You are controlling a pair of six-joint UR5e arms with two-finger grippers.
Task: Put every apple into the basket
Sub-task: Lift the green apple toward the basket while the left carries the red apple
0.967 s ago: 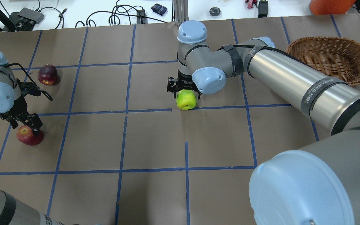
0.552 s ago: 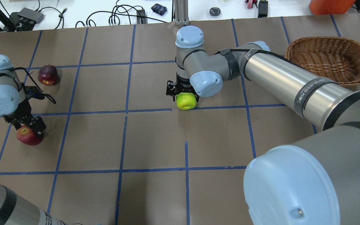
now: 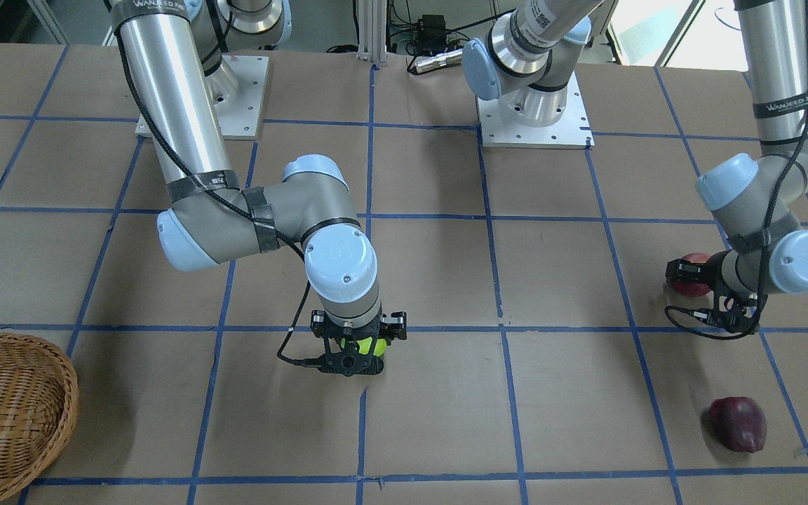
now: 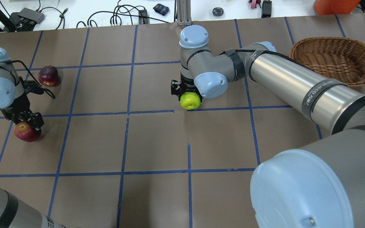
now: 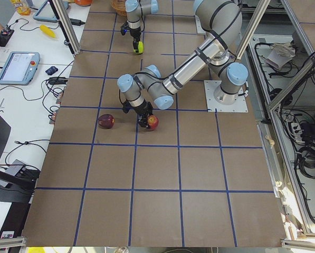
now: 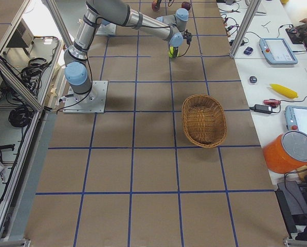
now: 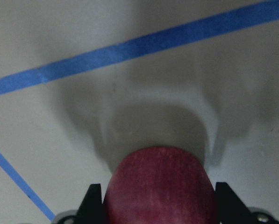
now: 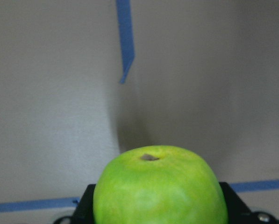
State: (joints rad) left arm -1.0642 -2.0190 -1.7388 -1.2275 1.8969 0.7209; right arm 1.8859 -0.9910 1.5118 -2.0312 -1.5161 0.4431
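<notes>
right gripper points down near the middle of the table and is closed around the lime green apple. in the right wrist view a dark finger presses against each side of this apple, whose small pit faces the camera. it sits just beside a blue tape line on the brown paper cover. the front-facing view shows only a sliver of green under the wrist and between the black fingers.

left gripper, at the left edge of the overhead view, is clamped on the red apple. in the left wrist view this apple fills the gap between the two fingers, and a soft shadow lies on the paper beyond it. whether either held apple is clear of the table cannot be told.

the dark maroon apple lies alone on the paper, near the left gripper but apart from it, and neither arm touches it; in the front-facing view it lies closer to the camera than the left wrist.

the basket stands at the far right of the overhead view, partly hidden behind the right arm's forearm. it is well apart from all three apples, and all three are outside it.
</notes>
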